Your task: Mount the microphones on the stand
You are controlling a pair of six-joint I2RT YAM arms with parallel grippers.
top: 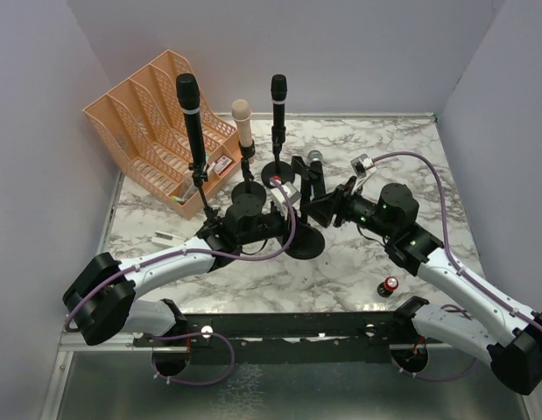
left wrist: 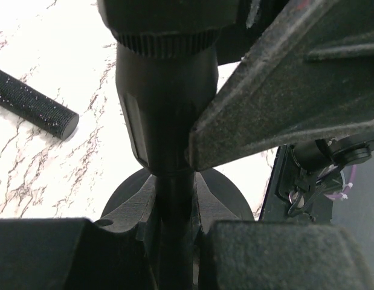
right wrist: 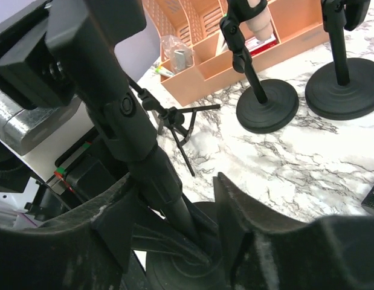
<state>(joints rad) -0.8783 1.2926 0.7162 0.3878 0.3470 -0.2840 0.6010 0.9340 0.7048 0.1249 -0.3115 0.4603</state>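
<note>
Three microphones stand clipped upright at the back: a tall black one point(top: 190, 105) on a tripod, a peach-pink one point(top: 242, 121) and a black one point(top: 278, 94) on round bases. A fourth stand point(top: 304, 243) with a round base is at the centre, its clip point(top: 306, 171) empty. A silver mesh head point(top: 315, 157) shows just behind it. A black textured stick point(left wrist: 35, 104) lies on the table. My left gripper point(top: 291, 210) point(left wrist: 174, 208) is shut on the centre stand's pole point(left wrist: 168, 121). My right gripper point(top: 320, 208) point(right wrist: 174, 211) is open with its fingers either side of that pole point(right wrist: 165, 187).
An orange file organiser point(top: 152, 114) point(right wrist: 199, 66) stands at the back left. A small red-topped battery point(top: 390, 286) lies at the front right. A white strip point(top: 168, 237) lies at the left. The tripod's legs point(right wrist: 177, 124) and two round bases point(right wrist: 268, 106) point(right wrist: 347, 90) are close by.
</note>
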